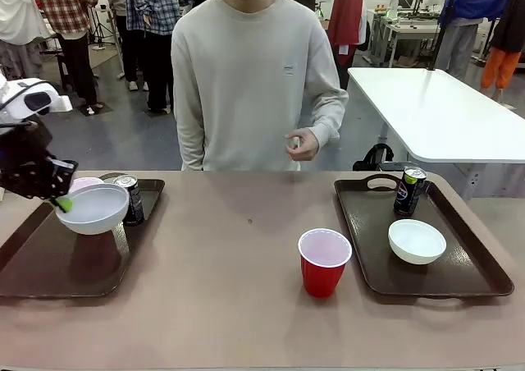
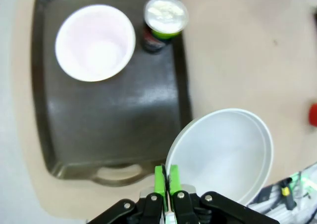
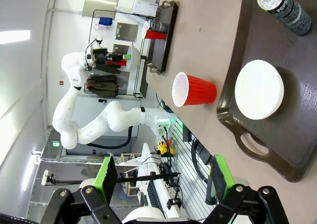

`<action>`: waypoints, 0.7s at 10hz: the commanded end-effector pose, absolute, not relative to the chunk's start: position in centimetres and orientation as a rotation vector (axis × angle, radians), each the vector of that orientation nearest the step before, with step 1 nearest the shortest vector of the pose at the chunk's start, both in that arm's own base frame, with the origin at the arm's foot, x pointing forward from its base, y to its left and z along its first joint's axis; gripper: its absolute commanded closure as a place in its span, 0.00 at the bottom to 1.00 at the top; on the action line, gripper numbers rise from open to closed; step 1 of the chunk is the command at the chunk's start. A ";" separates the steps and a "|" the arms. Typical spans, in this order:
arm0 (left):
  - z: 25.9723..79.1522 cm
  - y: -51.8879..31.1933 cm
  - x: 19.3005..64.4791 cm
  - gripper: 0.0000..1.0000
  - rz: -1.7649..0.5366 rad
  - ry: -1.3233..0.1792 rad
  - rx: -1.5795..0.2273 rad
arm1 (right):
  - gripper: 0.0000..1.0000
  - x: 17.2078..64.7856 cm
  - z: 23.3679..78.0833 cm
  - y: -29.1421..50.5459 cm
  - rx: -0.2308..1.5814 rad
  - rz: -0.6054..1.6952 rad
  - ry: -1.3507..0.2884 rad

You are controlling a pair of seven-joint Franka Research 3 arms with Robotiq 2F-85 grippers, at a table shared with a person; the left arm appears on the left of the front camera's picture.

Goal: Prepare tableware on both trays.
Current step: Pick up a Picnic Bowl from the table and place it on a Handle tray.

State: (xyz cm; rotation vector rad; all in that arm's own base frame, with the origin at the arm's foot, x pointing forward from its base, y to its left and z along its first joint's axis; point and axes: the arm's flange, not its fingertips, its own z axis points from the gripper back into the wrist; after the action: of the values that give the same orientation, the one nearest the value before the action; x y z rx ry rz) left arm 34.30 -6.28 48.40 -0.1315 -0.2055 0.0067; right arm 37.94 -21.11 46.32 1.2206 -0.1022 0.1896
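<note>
A matte tan tabletop (image 1: 246,305) fills the lower half of the front view, and two large dark brown rectangular plastic trays with raised rims are set on it, one at the lower left (image 1: 33,272) and one at the lower right (image 1: 476,281).

On the right tray a small round white bowl (image 1: 417,240) and a slim dark drink can (image 1: 408,191) are already placed. Its red plastic cup with a pale inside (image 1: 324,261) is left on the bare table at lower centre, just beside the tray's near corner, so that tray is judged one item short.

On the left tray a second dark can (image 1: 131,199) and a second pale-lined cup (image 2: 95,42) are stood together at the far end. The second white bowl (image 1: 92,208) is held tilted above this tray, its rim pinched in the closed left gripper (image 2: 166,180); setting it down appears to be the step in hand.

The right gripper (image 3: 163,178) is held wide apart with nothing between its green pads (image 3: 106,174), off to the side of the right tray.

A person in a pale grey sweatshirt (image 1: 246,75) is seen standing at the far side, upper centre. A white table (image 1: 443,112) is seen at upper right, with other people along the top of the frame.
</note>
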 end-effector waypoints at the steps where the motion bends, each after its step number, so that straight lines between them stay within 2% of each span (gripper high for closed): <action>1: 44.5 -3.6 29.7 1.00 0.041 -0.244 -0.100 | 0.00 37.7 46.4 -20.9 1.230 0.182 -0.103; 2: 44.8 -3.8 29.3 1.00 0.060 -0.249 -0.108 | 0.00 37.7 46.4 -20.9 1.230 0.182 -0.103; 3: 48.5 -5.0 34.5 1.00 0.030 -0.211 -0.120 | 0.00 37.7 46.4 -20.9 1.230 0.182 -0.103; 5: 48.5 -5.0 34.5 1.00 0.030 -0.211 -0.120 | 0.00 37.7 46.4 -20.9 1.230 0.182 -0.103; 6: 48.8 -4.4 34.4 0.96 0.042 -0.220 -0.117 | 0.00 37.7 46.4 -20.9 1.230 0.182 -0.103; 7: 46.3 -3.0 35.9 0.96 0.032 -0.249 -0.053 | 0.00 37.7 46.4 -20.9 1.230 0.182 -0.103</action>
State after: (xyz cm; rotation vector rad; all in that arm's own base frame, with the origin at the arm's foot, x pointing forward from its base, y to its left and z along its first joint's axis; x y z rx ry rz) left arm 34.86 -4.24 48.39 -0.1027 -0.2247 0.0389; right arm 37.94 -21.11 46.32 1.2206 -0.1023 0.1896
